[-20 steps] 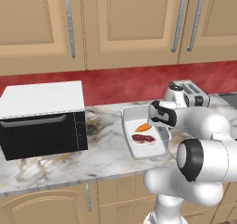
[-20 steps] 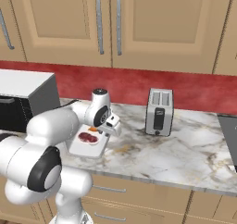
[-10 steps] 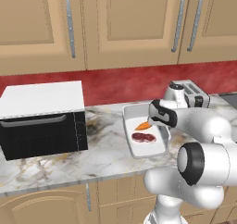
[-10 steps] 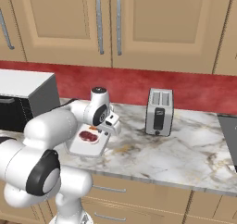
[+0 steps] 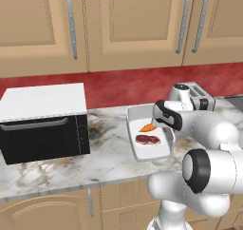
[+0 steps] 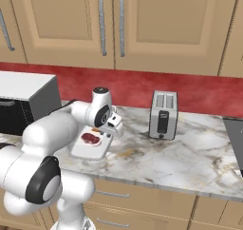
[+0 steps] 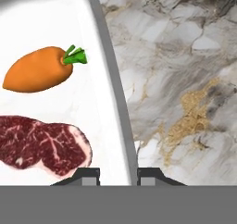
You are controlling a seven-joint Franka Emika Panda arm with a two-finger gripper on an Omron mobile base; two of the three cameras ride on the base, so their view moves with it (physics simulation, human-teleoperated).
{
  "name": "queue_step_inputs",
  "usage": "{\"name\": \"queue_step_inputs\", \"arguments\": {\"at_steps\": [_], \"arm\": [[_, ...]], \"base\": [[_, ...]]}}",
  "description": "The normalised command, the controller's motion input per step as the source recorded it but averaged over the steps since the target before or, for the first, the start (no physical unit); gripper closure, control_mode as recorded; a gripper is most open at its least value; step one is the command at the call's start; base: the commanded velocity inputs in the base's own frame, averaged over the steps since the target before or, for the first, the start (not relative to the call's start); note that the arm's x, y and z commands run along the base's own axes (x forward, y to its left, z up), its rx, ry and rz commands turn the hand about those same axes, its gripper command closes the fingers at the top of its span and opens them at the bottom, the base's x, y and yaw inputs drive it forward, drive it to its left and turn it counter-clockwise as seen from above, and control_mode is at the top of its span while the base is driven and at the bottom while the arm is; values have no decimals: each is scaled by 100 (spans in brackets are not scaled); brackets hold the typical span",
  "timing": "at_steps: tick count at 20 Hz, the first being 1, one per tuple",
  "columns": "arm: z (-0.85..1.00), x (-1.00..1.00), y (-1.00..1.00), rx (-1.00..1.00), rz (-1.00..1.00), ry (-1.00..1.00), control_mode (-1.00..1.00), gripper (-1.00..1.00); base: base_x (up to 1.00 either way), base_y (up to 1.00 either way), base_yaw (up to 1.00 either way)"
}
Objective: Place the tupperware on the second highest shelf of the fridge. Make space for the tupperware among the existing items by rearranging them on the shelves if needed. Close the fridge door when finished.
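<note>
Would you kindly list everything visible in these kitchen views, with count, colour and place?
Shallow white rectangular tupperware: one, white, on the counter between oven and toaster.
Orange carrot: one, orange with a green top, inside the tupperware.
Dark red steak: one, red, inside the tupperware beside the carrot.
Small black oven with white top: one, on the counter's left.
Silver two-slot toaster: one, at the red backsplash.
Marble counter: one, white with grey and gold veins.
Wooden wall cabinets: several doors, tan, above.
Robot gripper: one, jaws astride the tupperware's right wall, one tip on each side.

No legible text — none anywhere.
</note>
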Motion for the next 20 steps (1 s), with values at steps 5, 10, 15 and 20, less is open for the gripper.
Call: {"name": "queue_step_inputs", "arguments": {"at_steps": [5,10,15,20], "arm": [[15,0,0,0,0,0,-100,100],[11,0,0,0,0,0,-100,100],[5,0,0,0,1,0,-100,100],[0,0,0,0,0,0,-100,100]], "base": [[0,0,0],[0,0,0],[0,0,0],[0,0,0]]}}
